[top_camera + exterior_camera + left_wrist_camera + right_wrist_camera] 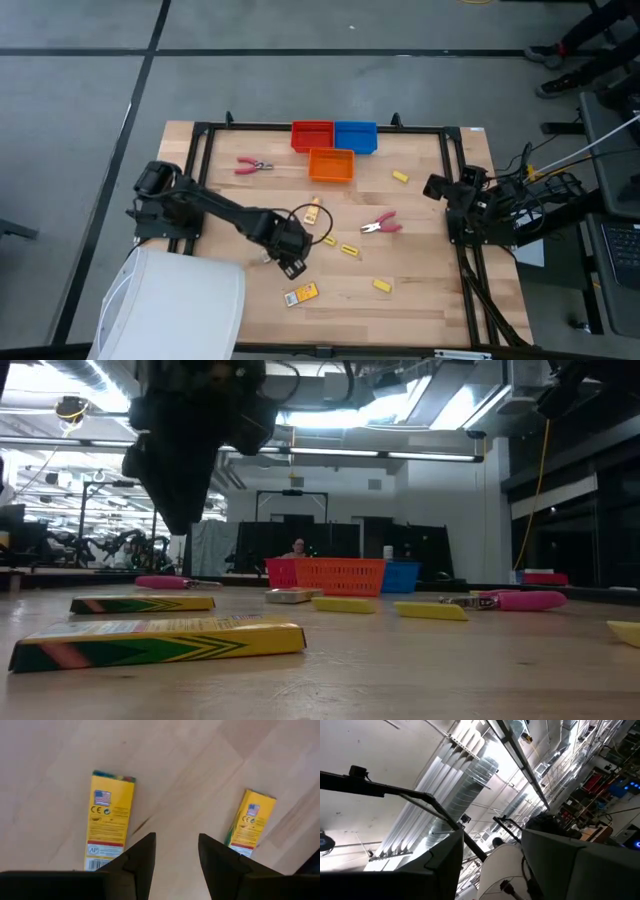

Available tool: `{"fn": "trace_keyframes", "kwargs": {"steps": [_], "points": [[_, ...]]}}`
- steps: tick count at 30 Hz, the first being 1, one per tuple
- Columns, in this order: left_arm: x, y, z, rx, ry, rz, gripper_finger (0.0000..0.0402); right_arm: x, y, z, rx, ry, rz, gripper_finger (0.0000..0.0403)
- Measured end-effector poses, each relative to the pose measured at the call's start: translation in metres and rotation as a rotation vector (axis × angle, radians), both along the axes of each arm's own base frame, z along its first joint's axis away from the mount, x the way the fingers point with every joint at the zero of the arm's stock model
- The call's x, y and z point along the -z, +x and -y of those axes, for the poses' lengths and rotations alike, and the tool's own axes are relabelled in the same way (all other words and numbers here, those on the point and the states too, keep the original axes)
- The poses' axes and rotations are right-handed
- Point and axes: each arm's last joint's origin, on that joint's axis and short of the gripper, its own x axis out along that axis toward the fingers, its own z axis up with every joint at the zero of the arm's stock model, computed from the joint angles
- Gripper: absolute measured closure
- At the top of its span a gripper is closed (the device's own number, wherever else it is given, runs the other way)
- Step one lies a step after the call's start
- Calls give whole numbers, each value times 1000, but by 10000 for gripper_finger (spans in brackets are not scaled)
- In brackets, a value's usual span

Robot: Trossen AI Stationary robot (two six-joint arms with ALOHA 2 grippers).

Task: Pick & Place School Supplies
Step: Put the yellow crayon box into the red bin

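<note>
High view shows the left claw hovering narrowly parted and empty over the pale wooden tabletop just above a flat orange-yellow labelled cardboard packet, while the right claw, likewise parted and empty, waits folded at the tabletop's right edge.

Left arm: matte black segmented links, bulky rounded joints, a thin black cable looping beside the wrist. Its fingers: dark, flat-faced, tapering to blunt wedge tips. Right arm: same black finish, a dense tangle of black cabling, one yellow lead trailing off.
</note>
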Motion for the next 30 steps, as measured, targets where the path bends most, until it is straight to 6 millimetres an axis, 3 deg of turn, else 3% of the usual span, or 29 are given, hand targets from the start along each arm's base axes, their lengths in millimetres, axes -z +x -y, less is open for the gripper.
{"fn": "trace_keyframes", "kwargs": {"steps": [10, 21, 30], "points": [[16, -3, -28, -51, -30, -62, 216, 0, 0, -1, -4, -42, 5, 197], [23, 1, -22, 278, 229, 4, 215, 1, 0, -3, -48, -93, 7, 197], [47, 5, -18, 235, 166, -87, 169, 1, 1, -3, -60, -106, 6, 197]]}}
